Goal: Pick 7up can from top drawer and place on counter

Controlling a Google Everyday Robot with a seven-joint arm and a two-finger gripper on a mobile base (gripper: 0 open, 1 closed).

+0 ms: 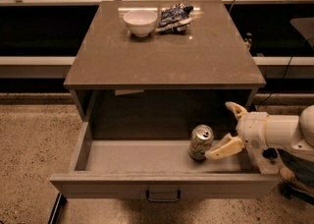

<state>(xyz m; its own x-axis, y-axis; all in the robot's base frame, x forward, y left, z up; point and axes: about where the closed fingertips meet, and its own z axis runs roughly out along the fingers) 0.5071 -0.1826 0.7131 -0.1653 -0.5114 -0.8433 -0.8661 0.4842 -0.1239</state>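
The 7up can (200,142) stands upright in the open top drawer (162,184), right of its middle, silver top showing. My gripper (226,127) is just right of the can, inside the drawer's right end, open, with one tan finger (235,109) behind and one finger (224,148) in front, its tip near the can's side. It holds nothing. The counter (162,51) is the brown cabinet top above the drawer.
A white bowl (140,22) and a blue-and-white snack bag (174,14) sit at the back of the counter. The drawer's handle (163,197) faces the front. A speckled floor (29,144) lies to the left. A dark shelf unit stands behind.
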